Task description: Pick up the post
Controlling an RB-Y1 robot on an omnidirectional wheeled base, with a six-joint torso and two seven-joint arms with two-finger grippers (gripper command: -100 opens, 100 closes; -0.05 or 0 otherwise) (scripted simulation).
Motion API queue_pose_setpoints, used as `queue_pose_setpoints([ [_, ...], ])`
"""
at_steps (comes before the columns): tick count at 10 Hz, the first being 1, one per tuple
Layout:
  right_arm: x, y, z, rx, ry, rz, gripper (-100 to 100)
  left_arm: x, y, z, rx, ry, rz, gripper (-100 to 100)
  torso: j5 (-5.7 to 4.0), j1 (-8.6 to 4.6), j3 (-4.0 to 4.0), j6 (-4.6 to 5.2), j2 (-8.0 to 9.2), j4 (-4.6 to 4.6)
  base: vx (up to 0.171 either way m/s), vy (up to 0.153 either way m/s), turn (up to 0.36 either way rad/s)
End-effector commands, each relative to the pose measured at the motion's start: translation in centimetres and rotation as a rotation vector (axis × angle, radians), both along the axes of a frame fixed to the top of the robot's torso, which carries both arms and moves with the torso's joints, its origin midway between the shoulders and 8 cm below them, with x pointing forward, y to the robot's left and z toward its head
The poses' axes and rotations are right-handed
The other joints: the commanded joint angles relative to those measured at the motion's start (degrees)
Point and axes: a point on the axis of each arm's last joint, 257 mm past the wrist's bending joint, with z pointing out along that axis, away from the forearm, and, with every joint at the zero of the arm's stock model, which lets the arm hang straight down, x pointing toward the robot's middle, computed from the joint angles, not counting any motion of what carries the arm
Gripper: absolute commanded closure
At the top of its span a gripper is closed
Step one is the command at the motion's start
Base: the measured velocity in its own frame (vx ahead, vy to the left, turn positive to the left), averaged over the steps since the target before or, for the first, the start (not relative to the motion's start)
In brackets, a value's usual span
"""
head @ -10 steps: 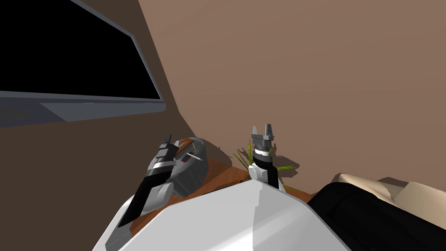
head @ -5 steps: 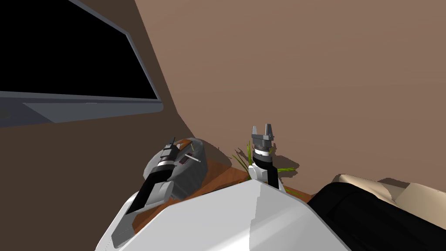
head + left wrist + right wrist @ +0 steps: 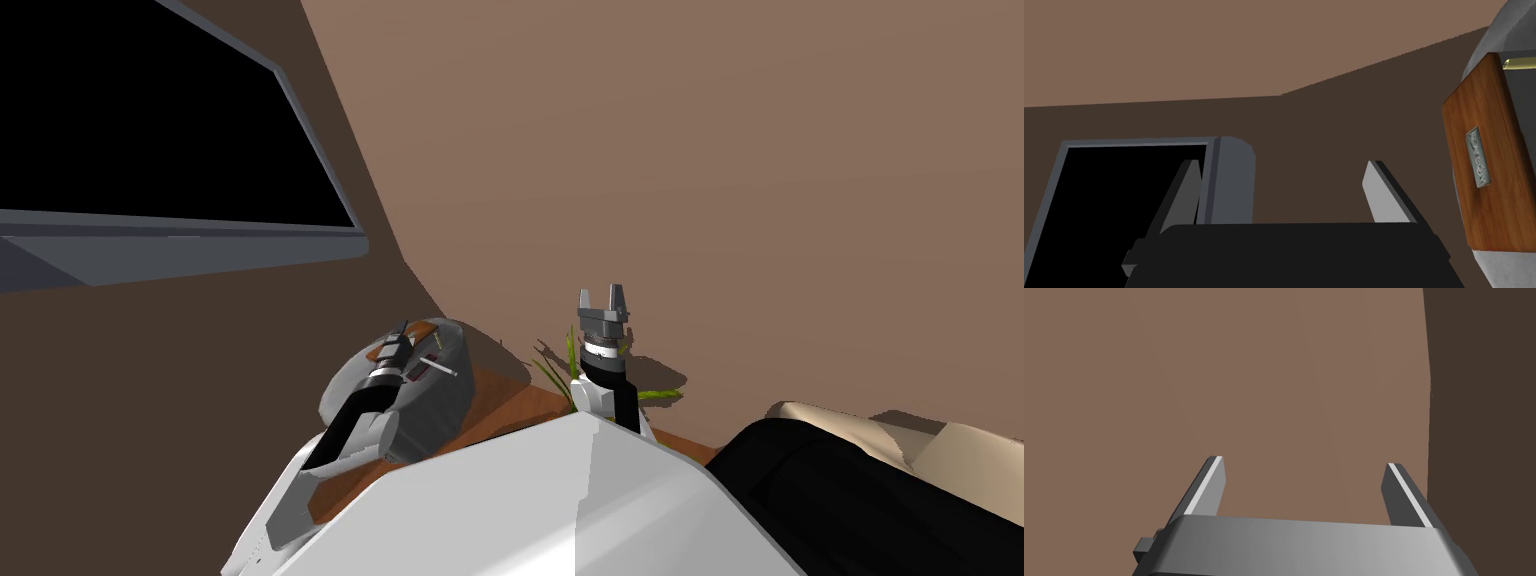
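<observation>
A grey rounded box [image 3: 430,395] lies on a brown wooden table [image 3: 500,395] in the corner. It has a wooden panel [image 3: 427,327] with a small metal plate [image 3: 1478,157]. A thin pale rod [image 3: 437,367] sticks out of its side, and the left wrist view shows a yellowish tube end [image 3: 1519,62] by the panel [image 3: 1489,150]. My left gripper [image 3: 400,335] hovers over the box, open [image 3: 1282,165], with nothing between its fingers; the panel lies outside one finger [image 3: 1381,192]. My right gripper [image 3: 603,293] is raised before the wall, open and empty [image 3: 1305,461].
A green leafy plant [image 3: 558,365] stands on the table behind my right arm. A dark and beige cushioned seat [image 3: 860,465] sits at the right. A grey-framed window [image 3: 330,235] with a black area is on the left wall. Brown walls close the corner.
My left arm has reached further along the top of the grey box toward its wooden panel. The head view has shifted slightly. The right arm has stayed still.
</observation>
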Motion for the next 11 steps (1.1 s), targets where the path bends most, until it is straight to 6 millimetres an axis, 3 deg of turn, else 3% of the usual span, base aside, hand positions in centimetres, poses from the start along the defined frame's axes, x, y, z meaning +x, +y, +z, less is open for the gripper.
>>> queue_pose_setpoints([
  [1, 0.0, 0.0, 0.0, 0.0, 0.0, 0.0, 0, 0.9, 0.8, -2.5, 0.007, 0.073, 0.016, -100, 0.0, 0.0, 0.0, 0.0, 0.0, 0.0, 0.041, -0.026, -0.021],
  [5, 0.0, 0.0, 0.0, 0.0, 0.0, 0.0, 0, 1.9, 2.2, -7.3, 0.014, 0.23, 0.042, -100, 0.02, 0.06, -0.01, -0.01, -0.01, -0.01, 0.035, -0.011, -0.017],
  [7, 0.0, 0.0, 0.0, 0.0, 0.0, 0.0, 0, 1.8, 2.3, -8.1, 0.01, 0.263, 0.046, -100, 0.02, 0.09, 0.02, -0.01, 0.03, 0.0, 0.018, 0.0, -0.012],
  [8, 0.0, 0.0, 0.0, 0.0, 0.0, 0.0, 0, 2.1, 2.8, -9.9, 0.017, 0.318, 0.053, -100, 0.02, 0.08, 0.04, -0.01, 0.07, 0.02, 0.026, -0.001, -0.026],
  [10, 0.0, 0.0, 0.0, 0.0, 0.0, 0.0, 0, 2.0, 2.9, -10.6, 0.013, 0.344, 0.056, -100, 0.02, 0.08, 0.03, 0.0, 0.05, 0.01, 0.016, -0.003, -0.008],
  [11, 0.0, 0.0, 0.0, 0.0, 0.0, 0.0, 0, 2.3, 3.3, -12.4, 0.021, 0.4, 0.061, -100, 0.01, 0.07, 0.05, -0.01, 0.09, 0.02, 0.034, -0.004, -0.022],
])
